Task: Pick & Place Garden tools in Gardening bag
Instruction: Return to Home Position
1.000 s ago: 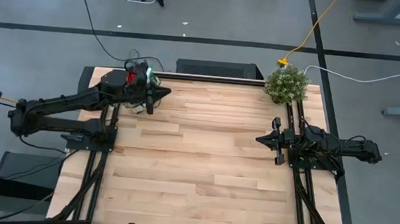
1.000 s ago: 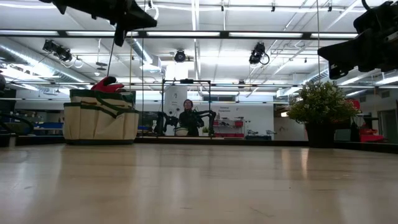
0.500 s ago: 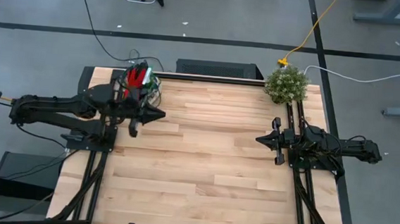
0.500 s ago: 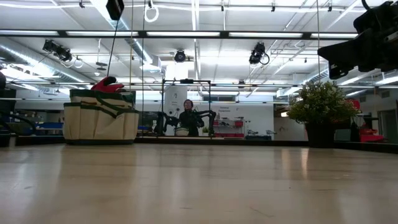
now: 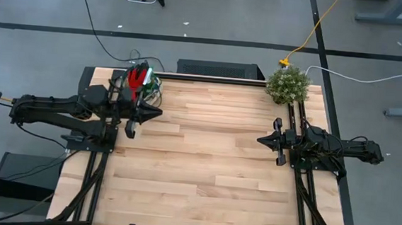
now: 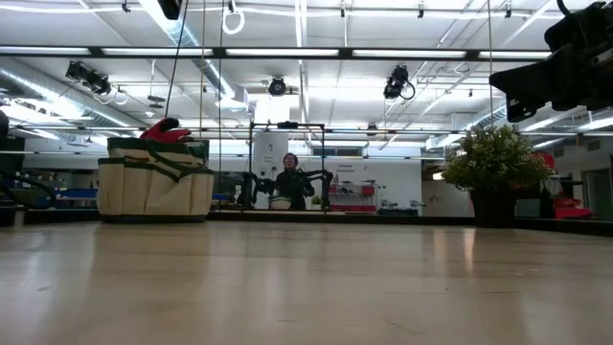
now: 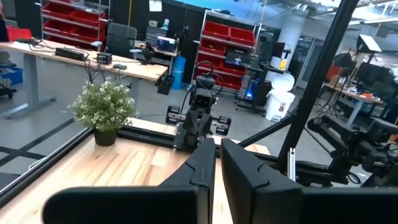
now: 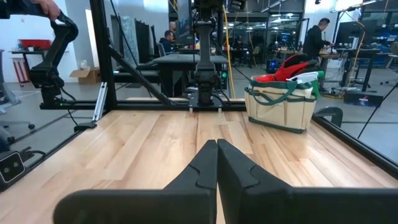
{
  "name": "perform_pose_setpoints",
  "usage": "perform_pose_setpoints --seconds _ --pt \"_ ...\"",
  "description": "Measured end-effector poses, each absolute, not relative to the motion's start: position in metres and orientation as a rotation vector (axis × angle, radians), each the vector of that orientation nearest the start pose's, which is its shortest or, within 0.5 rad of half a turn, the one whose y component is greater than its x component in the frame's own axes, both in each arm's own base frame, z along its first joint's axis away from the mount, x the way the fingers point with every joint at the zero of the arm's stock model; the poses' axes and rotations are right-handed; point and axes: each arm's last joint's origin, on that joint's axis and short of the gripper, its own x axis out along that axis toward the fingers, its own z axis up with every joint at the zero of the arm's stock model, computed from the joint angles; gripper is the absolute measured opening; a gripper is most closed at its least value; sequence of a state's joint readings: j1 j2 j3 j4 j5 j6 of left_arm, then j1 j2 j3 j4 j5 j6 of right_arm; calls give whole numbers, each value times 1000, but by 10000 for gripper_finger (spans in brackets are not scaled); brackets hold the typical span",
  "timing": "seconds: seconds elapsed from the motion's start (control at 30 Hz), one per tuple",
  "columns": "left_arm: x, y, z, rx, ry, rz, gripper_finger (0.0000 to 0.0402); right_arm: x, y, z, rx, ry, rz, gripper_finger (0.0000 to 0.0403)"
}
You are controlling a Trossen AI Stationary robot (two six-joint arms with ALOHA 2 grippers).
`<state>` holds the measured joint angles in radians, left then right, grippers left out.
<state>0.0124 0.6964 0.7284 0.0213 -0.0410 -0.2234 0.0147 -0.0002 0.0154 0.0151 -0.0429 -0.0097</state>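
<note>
On the wooden table I count one gardening bag, one plant; left gripper and right gripper closed, empty.

Lighting was bright and even, from overhead ceiling strip lights visible in the low view. The counter showed pale glare patches and only faint shadows. In the low view, the nearest counter surface lay soft, out of focus.

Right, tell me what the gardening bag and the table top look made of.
Gardening bag: apparently soft beige fabric with dark green trim, matte; its sides sag and crease. Table top: pale wood planks, smooth with a slight sheen; grain and board joints show.
</note>
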Motion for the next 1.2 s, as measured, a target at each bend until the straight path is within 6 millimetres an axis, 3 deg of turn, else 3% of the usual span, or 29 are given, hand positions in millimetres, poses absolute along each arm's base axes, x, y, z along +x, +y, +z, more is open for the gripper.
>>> perform_pose_setpoints --seconds 0.57,1.2 --pt "138 2 353 -167 -135 34 32 97 3 170 -10 -31 57 10" --pt "115 0 278 -164 -360 -47 32 97 3 170 -10 -31 57 10"
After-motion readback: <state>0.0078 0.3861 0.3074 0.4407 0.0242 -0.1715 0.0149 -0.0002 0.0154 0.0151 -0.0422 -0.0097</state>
